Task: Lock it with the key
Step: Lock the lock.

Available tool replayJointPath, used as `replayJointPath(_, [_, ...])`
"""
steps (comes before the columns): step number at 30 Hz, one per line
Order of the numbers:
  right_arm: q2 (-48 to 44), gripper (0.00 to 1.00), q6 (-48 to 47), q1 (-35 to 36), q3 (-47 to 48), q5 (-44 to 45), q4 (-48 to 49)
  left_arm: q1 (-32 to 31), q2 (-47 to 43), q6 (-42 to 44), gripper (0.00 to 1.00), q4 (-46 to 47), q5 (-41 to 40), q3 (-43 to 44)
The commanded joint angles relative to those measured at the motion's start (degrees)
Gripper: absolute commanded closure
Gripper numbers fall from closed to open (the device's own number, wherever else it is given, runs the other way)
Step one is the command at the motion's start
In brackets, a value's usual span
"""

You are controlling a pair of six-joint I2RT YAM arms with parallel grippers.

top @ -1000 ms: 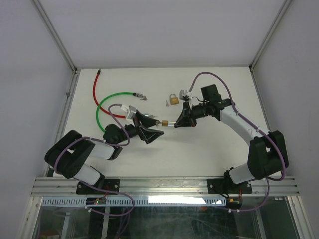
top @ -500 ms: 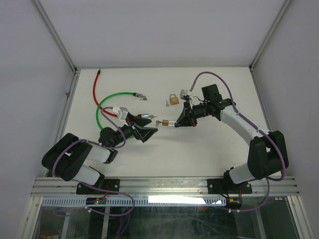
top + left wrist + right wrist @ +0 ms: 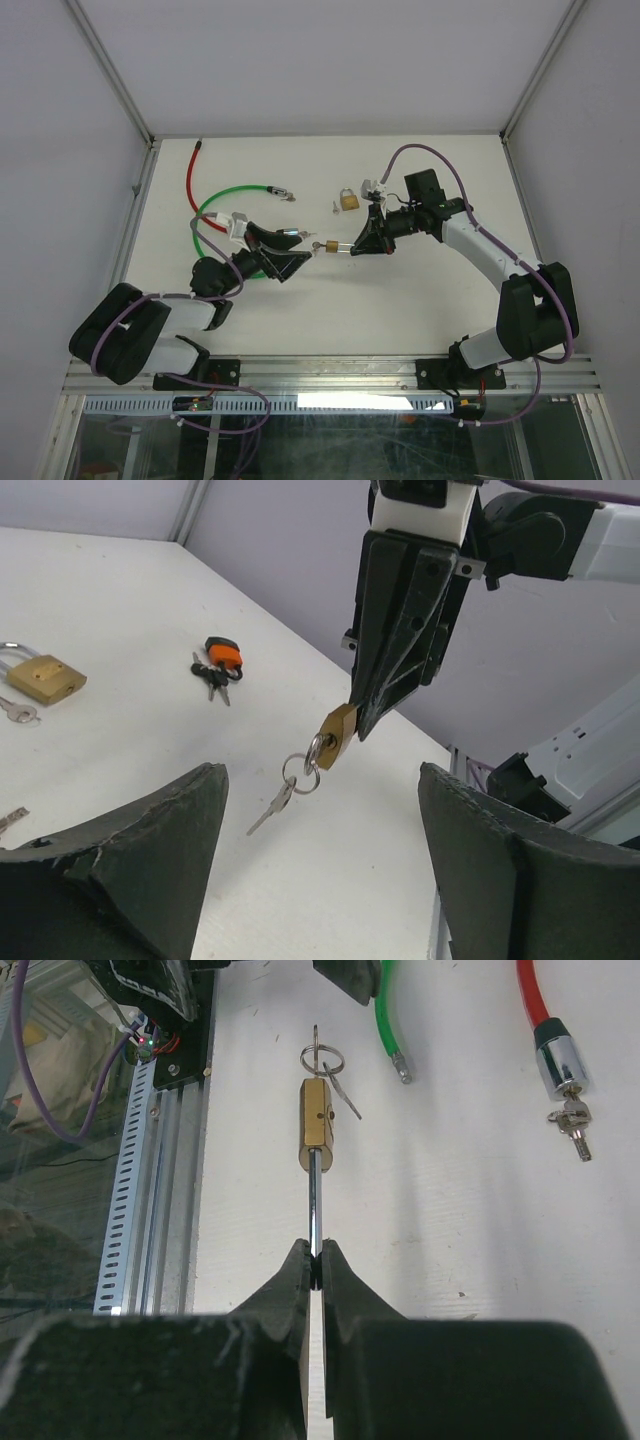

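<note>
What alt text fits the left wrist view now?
The right hand reaches down from above, shut on a small brass padlock with a key ring dangling beneath it. The open, empty left hand frames it in the foreground; a second padlock and orange-tagged keys lie on the table.

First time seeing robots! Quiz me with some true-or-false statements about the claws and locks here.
1. The right claw pinches a small padlock by its shackle. True.
2. The left claw is shut on the keys. False: it is open and holds nothing.
3. A second padlock lies on the table. True.
4. The green cable hangs from the right claw. False: it lies on the table.
</note>
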Motion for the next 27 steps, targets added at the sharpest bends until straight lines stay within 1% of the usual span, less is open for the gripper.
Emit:
replayJointPath(1, [-2.2,1.00,-0.9,-0.4,3.0,-2.7,1.5,0.2,-5.1,1.9,0.25,-7.2,-1.3,3.7])
replayJointPath(4, [-2.0,1.00,-0.9,-0.4,3.1,-2.7,1.5,-0.5,-8.3,4.2,0.32,-16.5,-3.9,6.1])
replayJointPath(6, [-1.9,1.00,-0.8,-0.4,3.1,-2.7,1.5,-1.8,-10.1,6.4,0.33,-22.0,-6.1,7.5])
replayJointPath(13, [-1.8,1.00,-0.8,-0.4,3.0,-2.8,1.5,-7.4,-13.4,12.5,0.38,-32.9,-12.4,11.4])
replayJointPath(18, [-1.9,1.00,-0.8,-0.4,3.1,-2.7,1.5,-9.2,-13.0,13.9,0.42,-35.3,-13.9,12.9])
replayJointPath(25, [-1.9,1.00,-0.8,-0.4,3.0,-2.8,1.5,-9.4,-12.2,13.6,0.50,-35.1,-13.1,13.3])
replayJointPath(27, [-1.9,1.00,-0.8,-0.4,3.0,-2.8,1.5,-9.4,-11.9,13.4,0.51,-34.7,-12.7,13.3])
